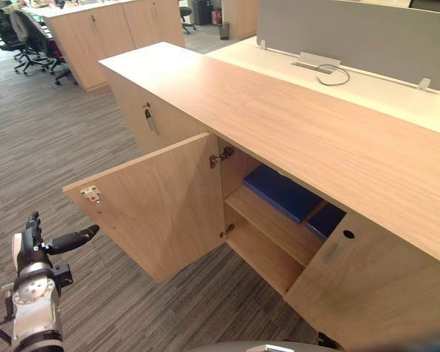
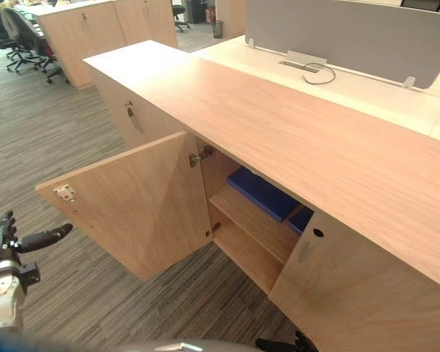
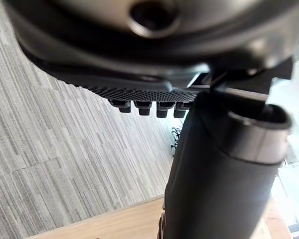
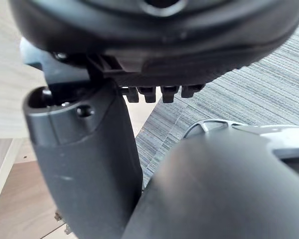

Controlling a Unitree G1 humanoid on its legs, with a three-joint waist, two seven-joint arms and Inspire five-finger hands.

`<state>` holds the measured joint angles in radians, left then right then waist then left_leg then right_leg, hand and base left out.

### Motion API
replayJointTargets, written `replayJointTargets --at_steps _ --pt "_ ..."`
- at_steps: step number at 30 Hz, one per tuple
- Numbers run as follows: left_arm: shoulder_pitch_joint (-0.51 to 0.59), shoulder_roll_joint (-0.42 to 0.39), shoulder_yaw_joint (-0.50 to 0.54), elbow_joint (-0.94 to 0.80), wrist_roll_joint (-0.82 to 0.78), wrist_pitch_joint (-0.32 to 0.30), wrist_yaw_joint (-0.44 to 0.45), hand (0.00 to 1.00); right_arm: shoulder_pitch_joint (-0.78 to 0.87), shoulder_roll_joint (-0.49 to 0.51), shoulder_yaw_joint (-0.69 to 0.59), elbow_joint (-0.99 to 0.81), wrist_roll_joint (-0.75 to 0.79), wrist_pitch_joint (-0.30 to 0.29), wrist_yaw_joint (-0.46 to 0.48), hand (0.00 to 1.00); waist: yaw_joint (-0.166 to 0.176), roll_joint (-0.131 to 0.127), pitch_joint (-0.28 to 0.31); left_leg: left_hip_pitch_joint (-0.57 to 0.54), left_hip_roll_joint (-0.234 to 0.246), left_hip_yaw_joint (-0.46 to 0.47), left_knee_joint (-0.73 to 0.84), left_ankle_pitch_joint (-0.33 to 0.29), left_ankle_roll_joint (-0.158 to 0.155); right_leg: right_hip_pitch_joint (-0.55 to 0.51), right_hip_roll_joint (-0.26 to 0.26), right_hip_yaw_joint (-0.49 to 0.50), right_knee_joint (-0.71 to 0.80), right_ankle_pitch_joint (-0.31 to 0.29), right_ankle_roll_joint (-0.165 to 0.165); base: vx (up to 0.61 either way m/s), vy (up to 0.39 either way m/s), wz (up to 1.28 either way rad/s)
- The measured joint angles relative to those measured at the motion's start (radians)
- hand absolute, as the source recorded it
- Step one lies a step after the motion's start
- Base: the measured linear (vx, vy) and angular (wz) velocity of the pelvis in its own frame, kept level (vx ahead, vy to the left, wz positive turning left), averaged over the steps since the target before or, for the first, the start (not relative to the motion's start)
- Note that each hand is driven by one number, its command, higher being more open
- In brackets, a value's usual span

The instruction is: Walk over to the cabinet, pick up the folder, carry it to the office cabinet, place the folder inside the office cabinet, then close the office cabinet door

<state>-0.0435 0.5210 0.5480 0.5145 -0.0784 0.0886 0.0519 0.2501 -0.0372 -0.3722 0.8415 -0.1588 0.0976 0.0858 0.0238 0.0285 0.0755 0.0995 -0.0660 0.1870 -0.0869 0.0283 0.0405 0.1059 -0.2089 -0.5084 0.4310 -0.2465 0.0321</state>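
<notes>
Left eye view: folder (image 1: 281, 192) in cabinet (image 1: 293, 121)

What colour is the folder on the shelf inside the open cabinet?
Dark blue; the folder shows best in the left eye view.

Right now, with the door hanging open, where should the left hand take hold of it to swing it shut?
Take the door by its free edge near the latch plate, farthest from the hinges, probably for best leverage. Come from the left, behind its outer face: the inner face looks towards the camera, and the open left hand shows on that side.
</notes>
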Motion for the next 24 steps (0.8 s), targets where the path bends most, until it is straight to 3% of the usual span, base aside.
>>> replayJointTargets --at_steps 5,8,18,24 --pt "-0.103 0.119 -0.066 0.205 -0.029 -0.001 -0.027 1.0 -0.001 0.0 -0.001 0.003 0.008 -0.002 0.0 1.0 -0.002 -0.002 0.021 0.008 0.013 0.023 0.0 0.005 -0.011 -0.001 0.013 0.022 -0.005 0.0 0.0 -0.06 -0.014 -0.13" --pt "-0.141 0.147 -0.108 0.281 -0.058 -0.002 -0.055 1.0 -0.003 0.0 -0.002 0.014 0.024 -0.016 0.001 1.0 -0.003 -0.006 0.029 0.011 0.016 0.031 0.0 0.008 -0.016 0.0 0.017 0.028 -0.009 0.001 0.001 -0.05 0.004 -0.08" --pt "-0.191 0.152 -0.291 0.409 -0.265 -0.002 -0.158 1.0 -0.03 0.014 -0.043 0.068 0.049 -0.033 0.014 1.0 -0.013 -0.031 0.053 0.02 0.026 0.062 -0.004 0.015 -0.027 0.0 0.029 0.053 -0.021 0.001 0.002 -0.06 0.014 -0.1" --pt "-0.18 0.153 -0.352 0.413 -0.437 -0.017 -0.204 1.0 -0.032 0.008 -0.075 0.067 0.054 -0.037 0.023 1.0 -0.005 -0.02 0.069 0.019 0.024 0.067 -0.007 0.015 -0.027 0.001 0.028 0.054 -0.029 0.001 0.002 -0.06 0.028 -0.01"
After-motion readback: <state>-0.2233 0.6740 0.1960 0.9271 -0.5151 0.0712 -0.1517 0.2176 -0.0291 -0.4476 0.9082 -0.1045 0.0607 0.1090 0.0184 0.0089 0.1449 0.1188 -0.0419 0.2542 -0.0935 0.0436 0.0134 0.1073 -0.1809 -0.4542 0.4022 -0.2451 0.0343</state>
